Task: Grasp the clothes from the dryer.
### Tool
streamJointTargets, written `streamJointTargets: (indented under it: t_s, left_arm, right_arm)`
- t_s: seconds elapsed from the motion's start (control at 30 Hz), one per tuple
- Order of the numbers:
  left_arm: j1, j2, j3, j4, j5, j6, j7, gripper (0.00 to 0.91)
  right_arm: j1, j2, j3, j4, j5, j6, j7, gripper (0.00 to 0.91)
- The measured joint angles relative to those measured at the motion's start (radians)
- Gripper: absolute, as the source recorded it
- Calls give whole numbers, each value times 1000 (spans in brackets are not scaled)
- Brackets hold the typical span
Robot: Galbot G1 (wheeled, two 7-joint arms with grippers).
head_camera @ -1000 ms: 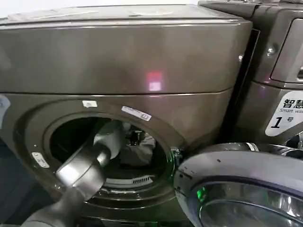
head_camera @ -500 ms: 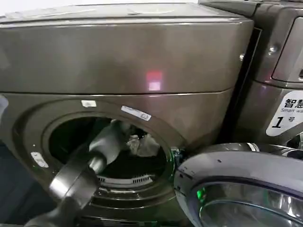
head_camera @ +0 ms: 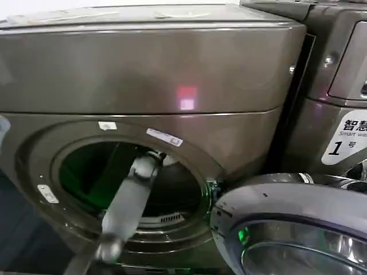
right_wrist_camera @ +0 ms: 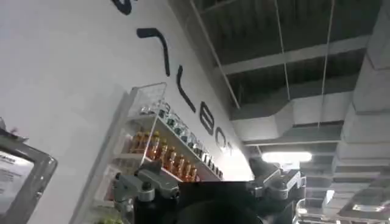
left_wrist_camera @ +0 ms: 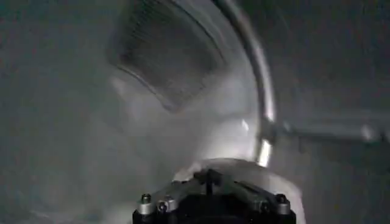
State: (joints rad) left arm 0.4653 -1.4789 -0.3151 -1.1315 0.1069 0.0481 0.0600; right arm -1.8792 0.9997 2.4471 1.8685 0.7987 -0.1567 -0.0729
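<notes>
A large dark grey-brown dryer (head_camera: 172, 63) fills the head view, its round opening facing forward and its glass door (head_camera: 292, 229) swung open to the right. The robot's left arm (head_camera: 129, 200) reaches up through the opening into the drum — its left tool (head_camera: 153, 160) sits deep inside, near the upper back, and whether its fingers are apart or together cannot be told. The clothes cannot be made out in the dark drum. The right tool (right_wrist_camera: 207, 189) points up toward a ceiling and a wall shelf of bottles (right_wrist_camera: 164, 152); its finger state cannot be told either.
</notes>
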Motion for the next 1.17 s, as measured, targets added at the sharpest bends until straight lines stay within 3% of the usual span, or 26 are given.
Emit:
streamJointTargets:
  t_s: [0.37, 1.17]
  left_arm:
    - [194, -19, -45, -270, -66, -28, -187, 0]
    - [238, -10, -34, -349, -107, 5, -232, 0]
  right_arm:
    - [-6, 8, 15, -6, -1, 23, 5, 907]
    - [-19, -5, 48, -34, -9, 26, -2, 907]
